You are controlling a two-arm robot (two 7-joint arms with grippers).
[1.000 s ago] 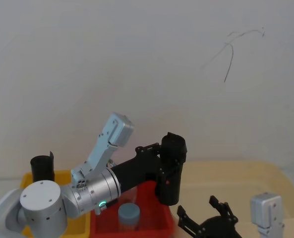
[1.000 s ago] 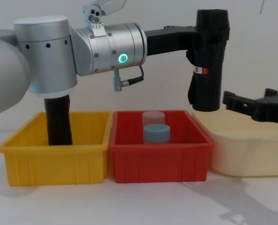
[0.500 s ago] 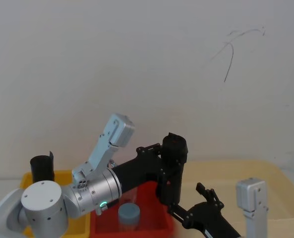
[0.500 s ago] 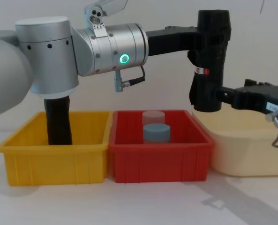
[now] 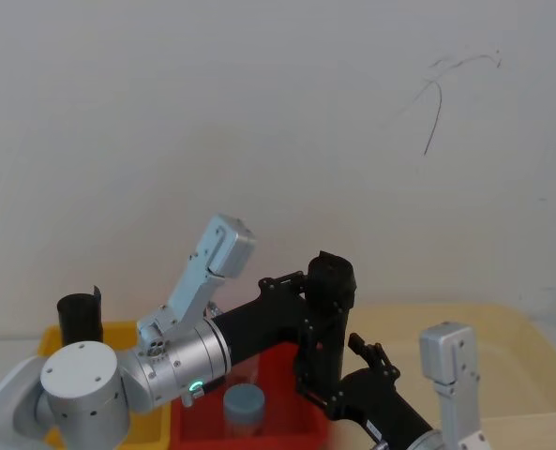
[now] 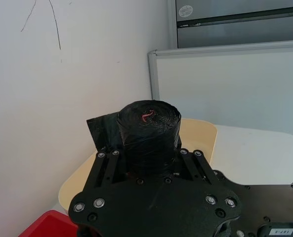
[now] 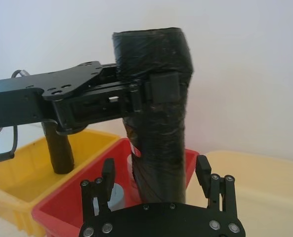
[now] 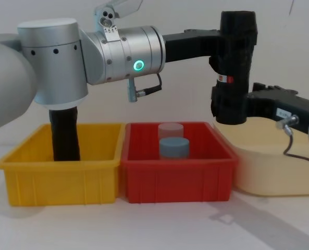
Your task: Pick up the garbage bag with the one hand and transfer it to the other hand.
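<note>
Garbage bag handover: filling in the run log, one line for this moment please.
phase: pre-transfer | left gripper: shut on garbage bag, upright in mid-air | right gripper: open, straddling the bag's lower part

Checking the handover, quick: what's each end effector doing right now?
Left end effector: closed on the thick black crinkly plastic garbage bag roll.
Right end effector: open, fingers either side of the roll's lower part.
</note>
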